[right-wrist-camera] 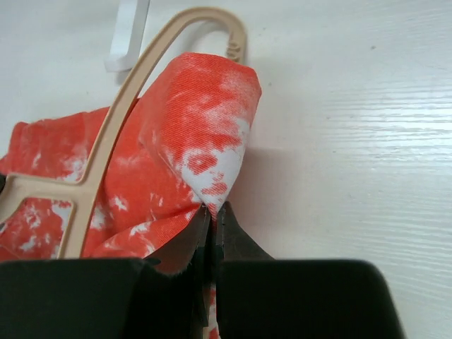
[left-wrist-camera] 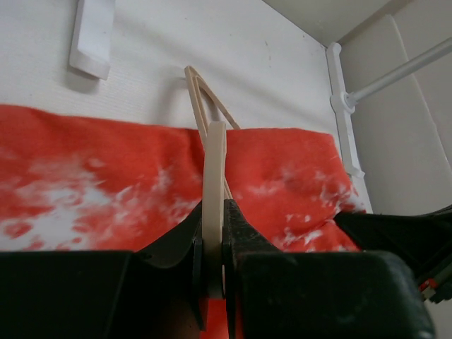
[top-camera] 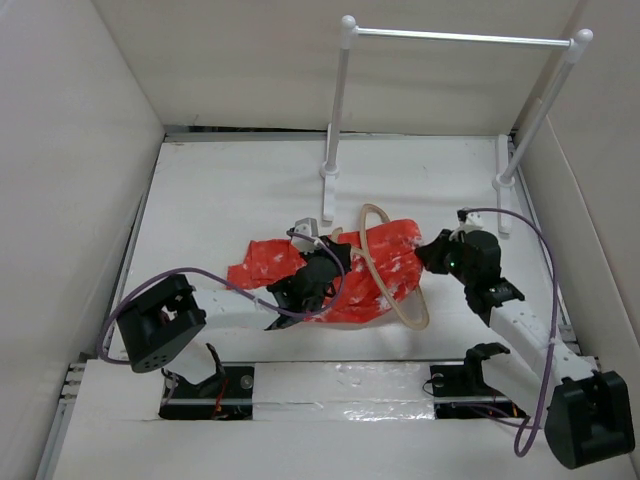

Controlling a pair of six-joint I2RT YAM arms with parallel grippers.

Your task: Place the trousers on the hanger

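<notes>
1 orange-red white-blotched cloth trousers (top-camera: pixel 395 245), mid-frame on white bench (top-camera: pixel 220 190) | 1 thin beige wooden hanger (left-wrist-camera: pixel 214 152) | 2 claws; only wrist views show grips: left claw (left-wrist-camera: pixel 213 236) clamping hanger, right claw (right-wrist-camera: pixel 212 215) pinching trouser corner

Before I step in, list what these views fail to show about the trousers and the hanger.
- Top external: the left gripper covers the middle of the trousers; whether cloth passes through the hanger cannot be told.
- Left wrist: the hanger is edge-on, its lower end hidden between the fingers.
- Right wrist: the right gripper hides the pinched cloth end; hanger and trousers run off the left edge.
</notes>
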